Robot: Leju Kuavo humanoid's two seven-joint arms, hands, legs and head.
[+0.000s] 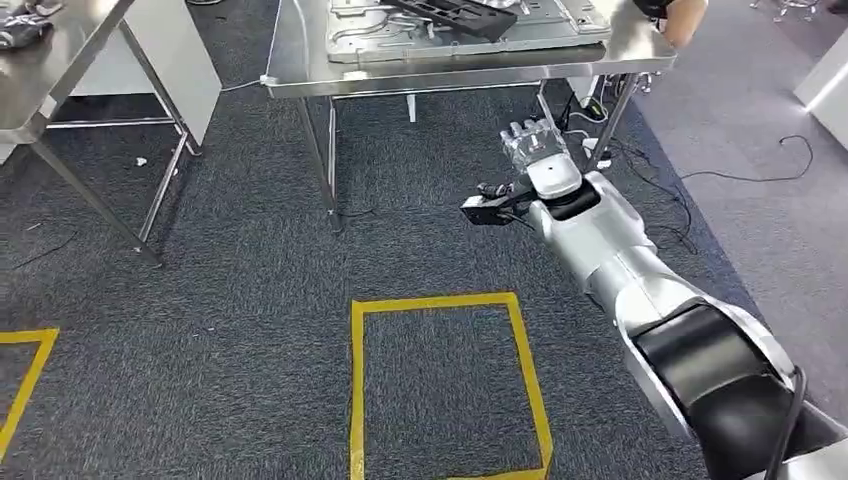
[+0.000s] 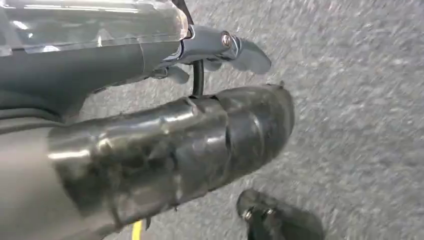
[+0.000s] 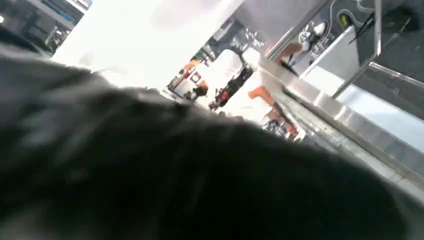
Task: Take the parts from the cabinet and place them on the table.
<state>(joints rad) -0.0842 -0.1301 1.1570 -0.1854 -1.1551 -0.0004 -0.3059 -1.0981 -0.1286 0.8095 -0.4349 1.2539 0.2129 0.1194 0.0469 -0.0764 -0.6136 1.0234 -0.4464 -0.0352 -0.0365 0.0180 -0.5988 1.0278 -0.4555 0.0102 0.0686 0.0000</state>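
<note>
Grey carpet lies under me; the steel table [image 1: 470, 62] ahead already carries a black part [image 1: 455, 14]. My right hand [image 1: 532, 145] is held out in front, fingers loosely apart, holding nothing — I should turn for the cabinet.

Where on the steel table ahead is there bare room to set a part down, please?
The steel table is bare along its left side and its front rim. The metal panel and the black part on it crowd the middle and right.
</note>
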